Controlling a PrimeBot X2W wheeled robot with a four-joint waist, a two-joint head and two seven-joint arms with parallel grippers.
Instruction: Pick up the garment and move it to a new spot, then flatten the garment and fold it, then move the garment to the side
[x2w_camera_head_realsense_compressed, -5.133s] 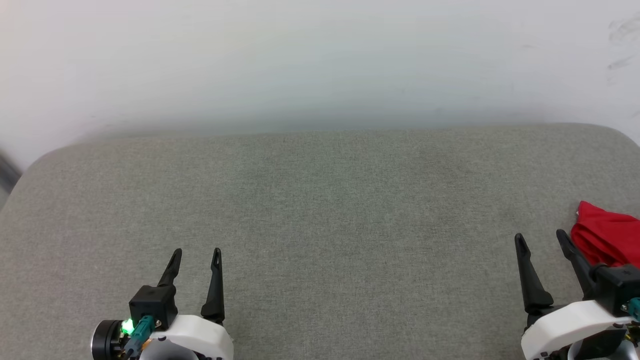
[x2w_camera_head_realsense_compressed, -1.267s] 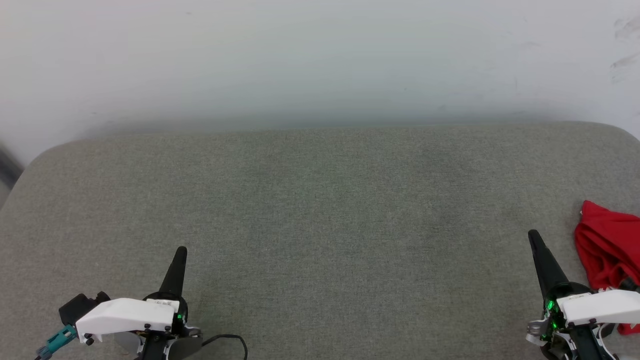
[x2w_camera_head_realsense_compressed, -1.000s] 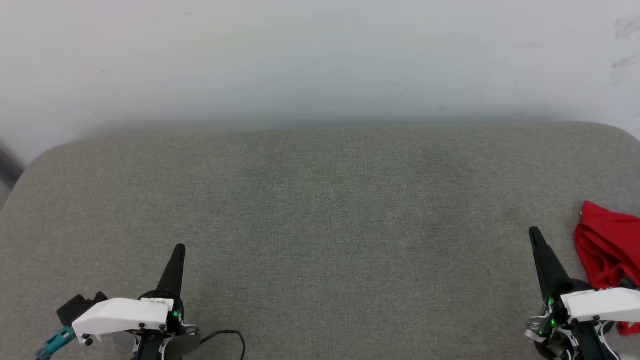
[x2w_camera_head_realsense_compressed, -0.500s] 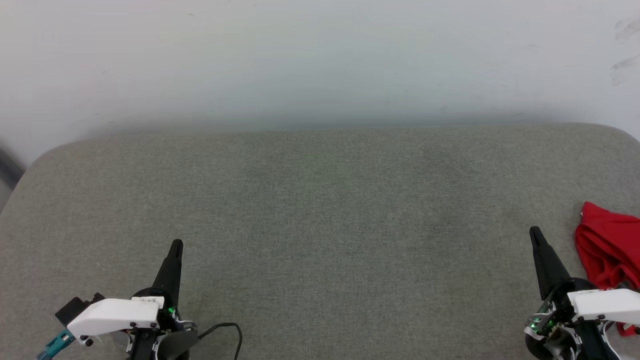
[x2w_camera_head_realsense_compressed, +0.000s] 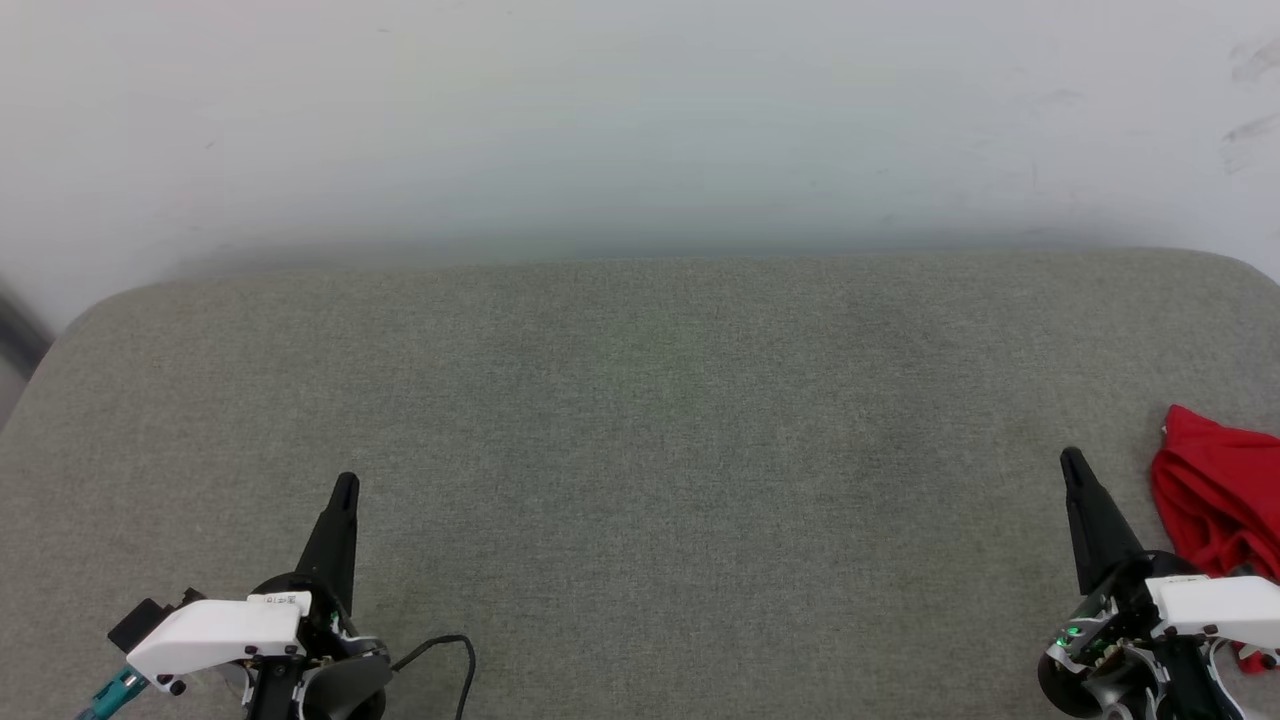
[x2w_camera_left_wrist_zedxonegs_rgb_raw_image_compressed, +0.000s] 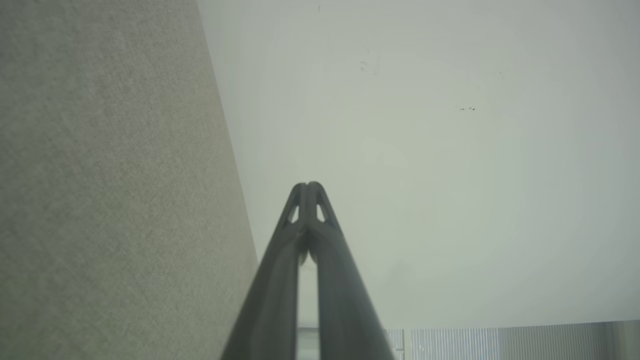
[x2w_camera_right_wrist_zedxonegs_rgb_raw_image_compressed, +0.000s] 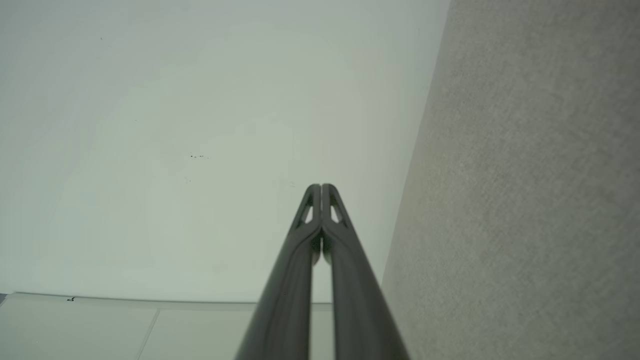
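the garment is lying at the far right edge of the grey padded surface, a bright red bunch with soft creases running through it. part of it is running off the head view's right side and part is sitting behind the right arm's white housing. the right gripper is hovering just beside it and not touching the cloth, its two dark fingers pressing together into a single point, and the right wrist view is showing the same clenched pair aiming at the pale wall with nothing between them. the left gripper is sitting well apart at the lower left, also clenched on nothing, and its wrist view is showing the fingertips meeting flat against each other. a thin black cable is looping beside the left arm. the broad middle of the surface is carrying no cloth. as for progress, neither claw is grasping the garment, and what is showing of it is looking rumpled rather than spread flat. too much of it is being cut off to tell whether it is folded, so it is reading either as not yet picked up, with every step remaining, or as already parked at the side.
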